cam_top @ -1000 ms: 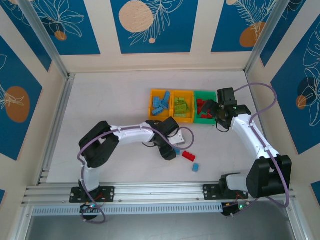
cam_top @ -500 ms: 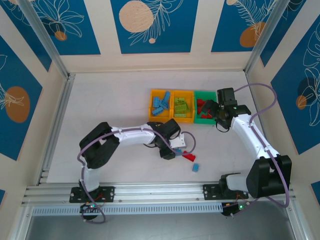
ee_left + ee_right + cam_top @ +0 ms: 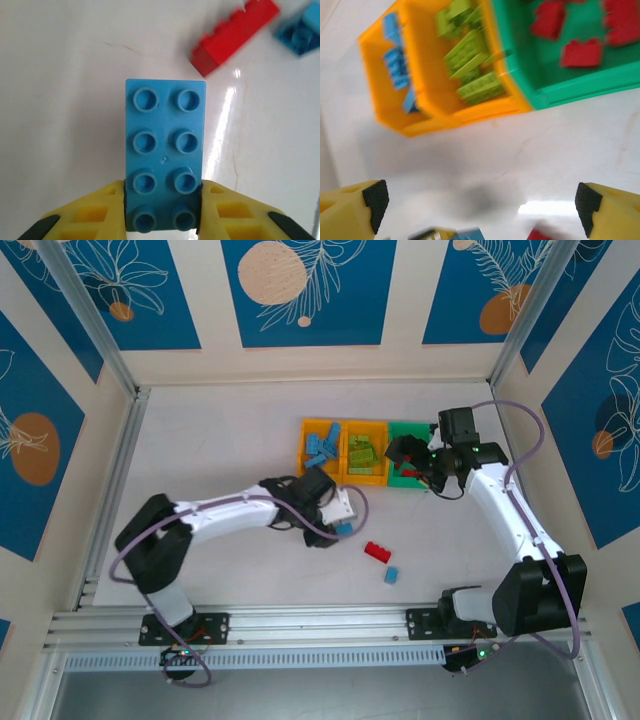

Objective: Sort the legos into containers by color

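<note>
Lay white beneath everything: the counter (image 3: 230, 440). Sat at upper centre of the overhead frame: three joined bins (image 3: 320, 478), with blue bricks (image 3: 320, 448) left, lime bricks (image 3: 362, 453) middle, red bricks (image 3: 580, 52) in the green bin (image 3: 560, 87). Hung wide open and empty near that green bin: the right hand (image 3: 415, 462). Pinched a blue eight-stud brick (image 3: 165, 150) in the left hand (image 3: 340, 512) below the bins, likely for the blue bin. Lay loose at lower right: a red brick (image 3: 377, 551) and a small blue brick (image 3: 391, 575).
</note>
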